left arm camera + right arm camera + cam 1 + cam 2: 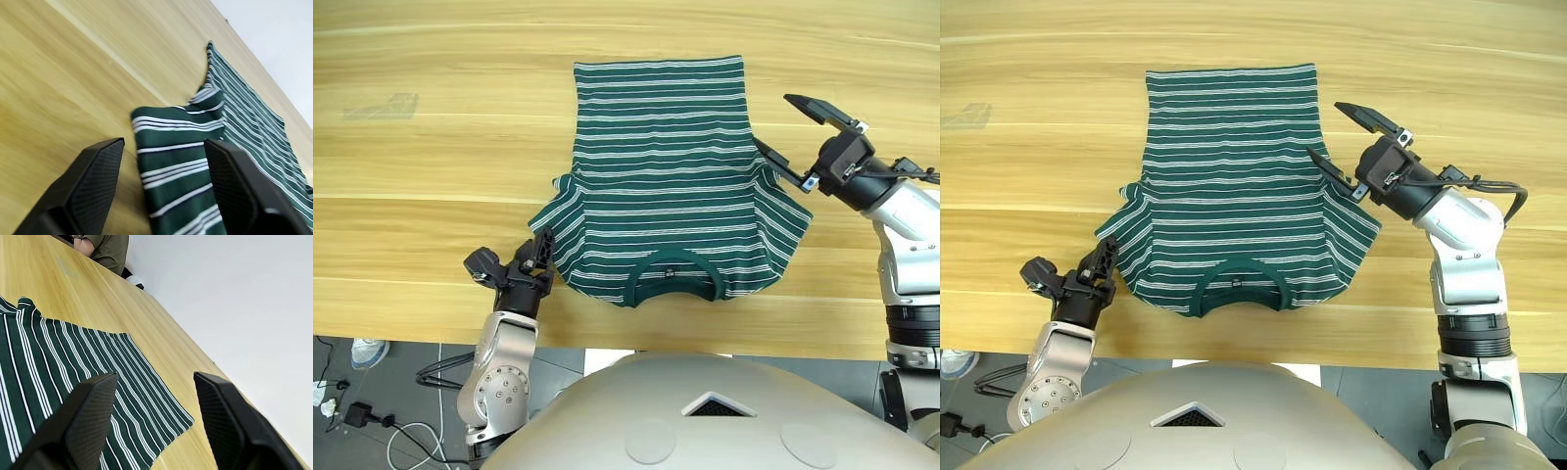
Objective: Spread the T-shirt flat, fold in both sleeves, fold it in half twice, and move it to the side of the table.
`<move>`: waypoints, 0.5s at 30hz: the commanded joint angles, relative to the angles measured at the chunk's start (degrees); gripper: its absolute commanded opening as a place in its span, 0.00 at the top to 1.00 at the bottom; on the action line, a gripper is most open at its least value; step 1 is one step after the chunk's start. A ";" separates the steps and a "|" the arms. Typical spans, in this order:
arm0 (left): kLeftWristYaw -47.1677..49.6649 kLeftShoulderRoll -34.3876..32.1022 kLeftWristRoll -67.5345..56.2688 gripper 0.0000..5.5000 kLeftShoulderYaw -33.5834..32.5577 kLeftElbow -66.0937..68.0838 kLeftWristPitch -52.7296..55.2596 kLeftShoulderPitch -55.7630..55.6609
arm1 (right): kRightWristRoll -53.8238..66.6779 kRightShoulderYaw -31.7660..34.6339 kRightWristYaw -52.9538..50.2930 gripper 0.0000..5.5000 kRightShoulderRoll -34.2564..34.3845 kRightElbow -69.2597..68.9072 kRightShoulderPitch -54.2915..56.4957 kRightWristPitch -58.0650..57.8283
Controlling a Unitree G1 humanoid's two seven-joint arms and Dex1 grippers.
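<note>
The green striped T-shirt [666, 166] lies mid-frame on the wooden counter [440, 176], with its collar toward the bottom edge. At lower left, the left claw [164, 144] is spread open astride the sleeve corner, gripping nothing. At right, the right claw [155, 375] gapes wide beside the shirt's edge, empty.

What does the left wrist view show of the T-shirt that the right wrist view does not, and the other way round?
Left wrist view: the left gripper, fingers open, at the end of the sleeve on the robot's left, which lies slightly rumpled on the table. Right wrist view: the right gripper, also open, facing the flat body of the T-shirt, with its straight hem and both hem corners. Both: the green striped T-shirt on the wooden table, framed between open fingers, nothing gripped.
</note>
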State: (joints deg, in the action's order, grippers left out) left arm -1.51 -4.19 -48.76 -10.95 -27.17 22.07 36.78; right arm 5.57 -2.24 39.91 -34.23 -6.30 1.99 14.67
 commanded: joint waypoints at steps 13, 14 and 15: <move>-1.07 1.73 4.49 0.45 0.30 1.77 0.01 -1.98 | -1.14 -0.41 -0.46 0.48 0.26 0.88 0.66 0.89; -0.92 1.90 4.64 0.45 0.17 2.15 -0.06 -2.49 | -1.17 -0.46 -0.45 0.48 0.25 0.98 0.75 0.96; -0.74 2.11 4.81 0.45 0.00 2.61 -0.22 -2.99 | -1.17 -0.48 -0.43 0.48 0.22 1.05 0.80 1.02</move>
State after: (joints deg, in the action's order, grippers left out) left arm -2.83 -2.47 -45.00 -10.56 -25.73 21.46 34.73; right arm 5.33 -2.56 39.46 -34.20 -5.61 1.98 15.21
